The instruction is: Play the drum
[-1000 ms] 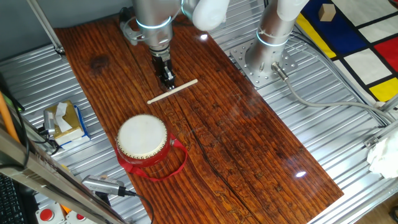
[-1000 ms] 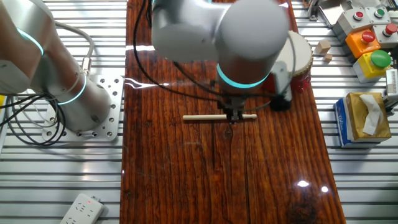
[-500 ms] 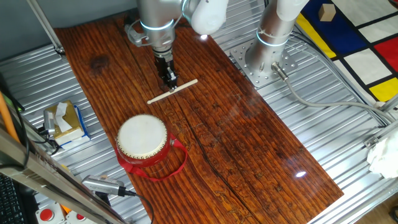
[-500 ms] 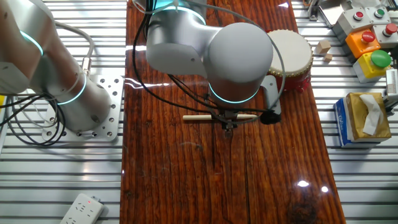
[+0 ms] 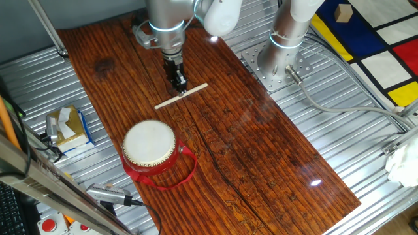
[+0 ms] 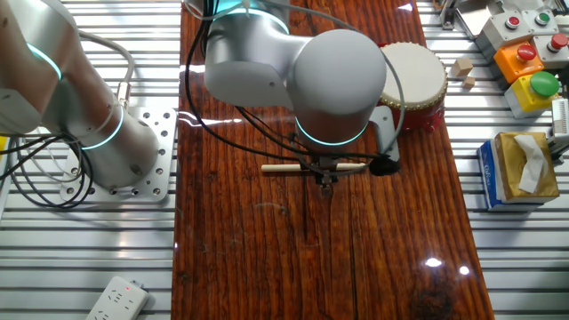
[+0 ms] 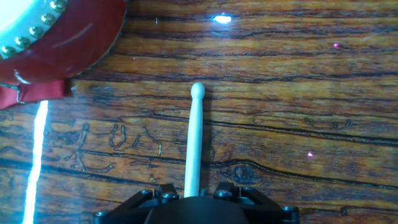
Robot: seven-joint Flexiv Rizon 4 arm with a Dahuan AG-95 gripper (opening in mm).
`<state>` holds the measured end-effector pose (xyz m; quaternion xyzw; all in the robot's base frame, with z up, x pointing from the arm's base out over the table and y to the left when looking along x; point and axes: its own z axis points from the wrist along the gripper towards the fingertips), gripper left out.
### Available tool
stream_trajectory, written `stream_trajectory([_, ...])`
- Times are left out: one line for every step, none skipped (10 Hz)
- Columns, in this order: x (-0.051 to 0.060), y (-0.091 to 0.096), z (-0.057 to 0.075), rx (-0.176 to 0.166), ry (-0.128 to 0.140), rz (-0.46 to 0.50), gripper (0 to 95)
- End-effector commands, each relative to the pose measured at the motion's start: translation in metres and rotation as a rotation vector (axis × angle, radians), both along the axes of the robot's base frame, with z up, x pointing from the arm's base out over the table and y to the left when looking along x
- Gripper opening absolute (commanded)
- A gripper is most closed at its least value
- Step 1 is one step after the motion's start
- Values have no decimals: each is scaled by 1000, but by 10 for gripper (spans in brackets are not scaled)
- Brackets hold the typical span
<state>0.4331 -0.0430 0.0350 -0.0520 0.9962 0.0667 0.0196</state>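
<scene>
Drum (image 5: 149,146) first: small and round, with a cream-white skin, a red body, gold studs and a red strap, it sits on the brown wooden table (image 5: 261,150), well apart from the pincer (image 5: 177,85). The pincer is down over the thin pale wooden stick (image 5: 181,95). Its jaws sit on both sides of the stick, but whether they pinch it cannot be told. The step looks like picking up the stick. Next, lift it and carry it to the drum.

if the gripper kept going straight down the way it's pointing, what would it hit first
The drumstick lying on the table; the gripper points down right over it, fingers either side. Any gap left is hard to judge. The drum sits off to the side.
</scene>
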Motion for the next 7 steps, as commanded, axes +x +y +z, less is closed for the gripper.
stream_trajectory([-1, 0, 1, -5, -1, -7, 380])
stream_trajectory([-1, 0, 1, -5, -1, -11, 380])
stream_trajectory([-1, 0, 1, -4, -11, -20, 190])
stream_trajectory([-1, 0, 1, -3, -17, -30, 190])
stream_trajectory([-1, 0, 1, -9, -10, -48, 190])
stream_trajectory([-1, 0, 1, -20, -11, -45, 190])
stream_trajectory([-1, 0, 1, -26, -14, -41, 190])
